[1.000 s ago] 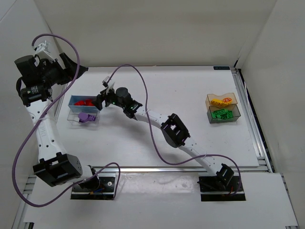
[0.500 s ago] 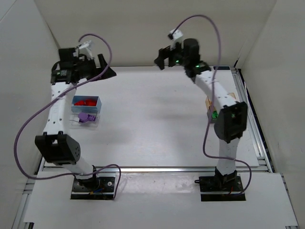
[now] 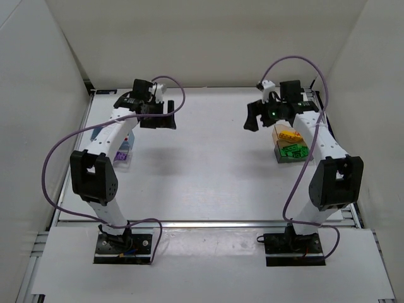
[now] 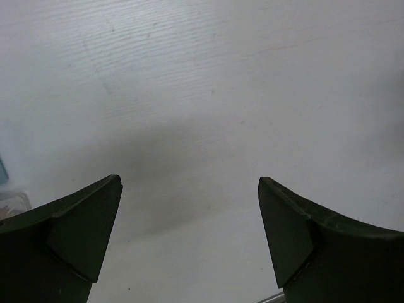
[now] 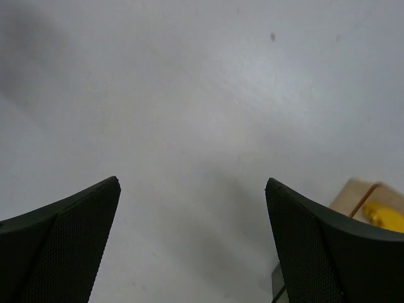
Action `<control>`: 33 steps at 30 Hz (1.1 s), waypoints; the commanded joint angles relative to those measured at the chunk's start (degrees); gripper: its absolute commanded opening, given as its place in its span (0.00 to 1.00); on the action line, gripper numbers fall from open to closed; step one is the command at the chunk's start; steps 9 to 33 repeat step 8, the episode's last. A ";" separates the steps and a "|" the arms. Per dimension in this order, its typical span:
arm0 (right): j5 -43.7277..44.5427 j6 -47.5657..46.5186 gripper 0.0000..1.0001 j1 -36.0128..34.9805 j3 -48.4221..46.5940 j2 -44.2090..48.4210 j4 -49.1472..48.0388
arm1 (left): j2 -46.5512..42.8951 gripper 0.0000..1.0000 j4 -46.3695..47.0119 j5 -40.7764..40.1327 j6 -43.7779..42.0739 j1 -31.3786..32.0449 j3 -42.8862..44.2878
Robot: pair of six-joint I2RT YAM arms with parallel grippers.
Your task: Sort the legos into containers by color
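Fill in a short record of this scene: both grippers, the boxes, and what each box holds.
left gripper: open, empty, above the table
right gripper: open, empty, near the amber box
amber box: yellow blocks
dark box: green blocks
left boxes: mostly hidden by the left arm

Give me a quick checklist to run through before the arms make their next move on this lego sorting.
1. Left claw open and empty: ok.
2. Right claw open and empty: ok.
3. Yellow legos inside the amber box: ok.
4. Green legos inside the dark box: ok.
5. Contents of the clear box: cannot tell, the left arm hides most of it.
6. No loose legos visible on the table: ok.
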State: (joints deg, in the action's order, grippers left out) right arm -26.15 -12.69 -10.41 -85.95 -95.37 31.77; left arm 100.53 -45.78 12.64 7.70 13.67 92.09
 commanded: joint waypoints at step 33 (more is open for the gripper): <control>-1.53 -2.78 0.99 3.12 8.43 7.39 -0.04 | -3.24 1.00 1.66 -10.53 0.91 1.18 -4.12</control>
